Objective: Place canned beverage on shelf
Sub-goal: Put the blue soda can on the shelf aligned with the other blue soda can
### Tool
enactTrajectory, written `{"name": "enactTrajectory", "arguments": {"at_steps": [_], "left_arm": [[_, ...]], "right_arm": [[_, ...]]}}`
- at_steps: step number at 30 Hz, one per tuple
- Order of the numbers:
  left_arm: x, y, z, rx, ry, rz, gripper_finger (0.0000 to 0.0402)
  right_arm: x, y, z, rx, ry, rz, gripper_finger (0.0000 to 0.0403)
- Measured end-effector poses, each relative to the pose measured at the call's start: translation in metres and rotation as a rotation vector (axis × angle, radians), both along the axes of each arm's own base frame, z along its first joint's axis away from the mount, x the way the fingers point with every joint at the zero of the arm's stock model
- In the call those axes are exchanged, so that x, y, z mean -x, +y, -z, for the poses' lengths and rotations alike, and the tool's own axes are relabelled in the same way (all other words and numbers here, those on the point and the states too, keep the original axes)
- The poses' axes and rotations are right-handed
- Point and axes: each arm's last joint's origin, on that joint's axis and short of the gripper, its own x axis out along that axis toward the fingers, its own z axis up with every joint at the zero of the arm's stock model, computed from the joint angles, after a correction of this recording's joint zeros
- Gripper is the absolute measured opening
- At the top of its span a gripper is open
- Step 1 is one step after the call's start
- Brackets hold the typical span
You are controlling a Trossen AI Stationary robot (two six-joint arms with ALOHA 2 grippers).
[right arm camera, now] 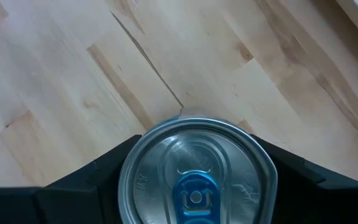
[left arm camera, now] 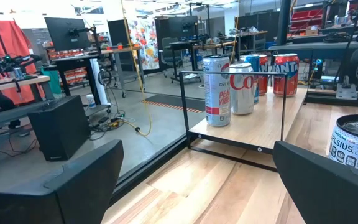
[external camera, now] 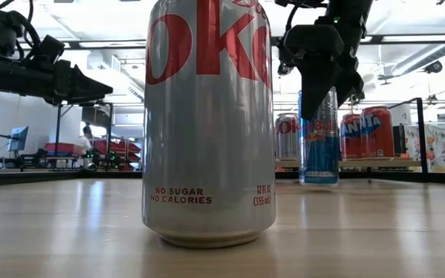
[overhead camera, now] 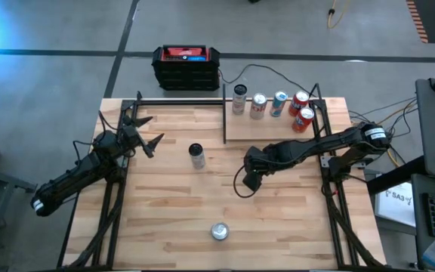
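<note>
Right gripper: mid-table, just near of the shelf, clenched on a blue can; in the wrist view both fingers press the sides of the can's silver top with its blue tab.
Blue can: upright, gripped at its top; from the low view I cannot tell whether its base touches the table.
Left gripper: at the far-left part of the table, jaws spread wide, nothing between them, raised above the wood.
Shelf: far right of the table; five cans stand on it, four in a row along its far edge and a red one in front of the right-end one, among them a white can, a silver Coke can and a red Fanta can.
Black-topped can: upright on the table, between the two grippers, left of the shelf.
Diet Coke can: upright at the near edge of the table, well apart from the others.
Black crate: beyond the table's far edge.
</note>
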Motion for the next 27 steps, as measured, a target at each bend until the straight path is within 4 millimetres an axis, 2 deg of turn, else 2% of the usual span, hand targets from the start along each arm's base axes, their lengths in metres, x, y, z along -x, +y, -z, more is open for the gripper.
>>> {"name": "enactTrajectory", "arguments": {"at_steps": [27], "left_arm": [[0.0000,0.0000,-0.0001,0.000,0.000,0.000,0.0398]], "right_arm": [[-0.0021,-0.0012,-0.0007,0.004,-0.020,0.001,0.0260]]}}
